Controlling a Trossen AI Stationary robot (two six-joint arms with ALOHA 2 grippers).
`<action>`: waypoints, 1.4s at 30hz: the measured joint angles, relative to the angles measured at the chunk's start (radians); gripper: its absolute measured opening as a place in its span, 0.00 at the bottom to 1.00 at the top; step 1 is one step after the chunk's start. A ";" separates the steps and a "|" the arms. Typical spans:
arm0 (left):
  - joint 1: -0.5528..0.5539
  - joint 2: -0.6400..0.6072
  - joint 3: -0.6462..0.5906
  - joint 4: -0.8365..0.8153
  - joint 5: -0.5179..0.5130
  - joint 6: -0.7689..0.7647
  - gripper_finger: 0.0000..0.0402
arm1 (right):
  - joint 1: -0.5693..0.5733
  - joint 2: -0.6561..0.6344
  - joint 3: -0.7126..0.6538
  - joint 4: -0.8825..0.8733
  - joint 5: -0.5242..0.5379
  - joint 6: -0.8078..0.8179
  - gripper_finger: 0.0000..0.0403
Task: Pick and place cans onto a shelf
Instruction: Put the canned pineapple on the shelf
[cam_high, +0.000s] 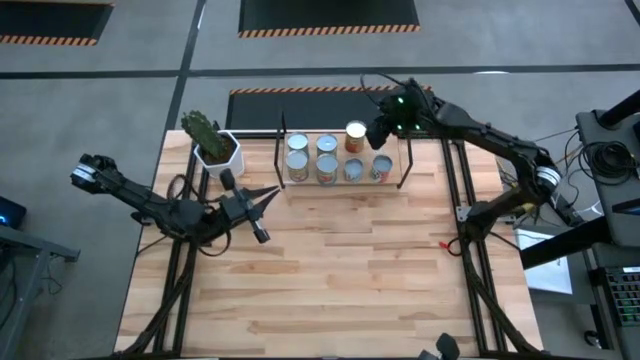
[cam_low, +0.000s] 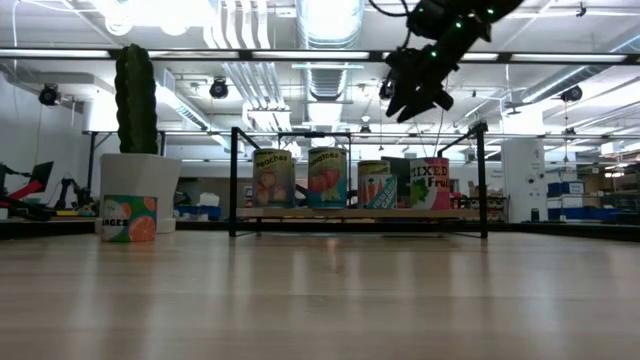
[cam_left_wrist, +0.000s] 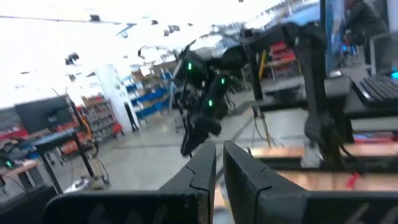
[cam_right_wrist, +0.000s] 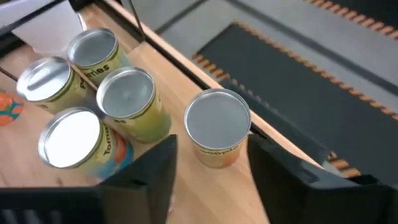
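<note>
Several cans (cam_high: 327, 157) with silver tops stand upright in two rows on the shelf (cam_low: 350, 213), a light-wood board with black uprights. An orange-labelled can (cam_right_wrist: 217, 124) stands at the far row's right end. My right gripper (cam_right_wrist: 211, 171) hangs open above it, tipped downward, and touches nothing; the low view shows the gripper (cam_low: 415, 95) well clear of the can tops. Another orange-labelled can (cam_low: 130, 218) stands on the table by the cactus pot. My left gripper (cam_high: 268, 194) waits shut and empty, left of the shelf, raised above the table.
A white pot with a cactus (cam_high: 213, 145) stands at the shelf's left end. The wooden table (cam_high: 340, 270) stretches bare from the shelf to the near edge. A small red thing (cam_high: 443, 243) lies near the right edge.
</note>
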 joint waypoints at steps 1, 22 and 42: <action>0.000 0.000 0.000 0.026 0.000 0.025 0.03 | 0.000 0.025 0.045 -0.049 0.000 -0.008 0.37; 0.000 0.000 0.000 0.015 -0.001 0.094 0.03 | -0.002 0.448 0.478 -0.433 0.008 -0.211 0.03; 0.000 0.000 0.000 0.015 -0.001 0.094 0.03 | -0.002 0.496 0.494 -0.374 0.008 -0.208 0.03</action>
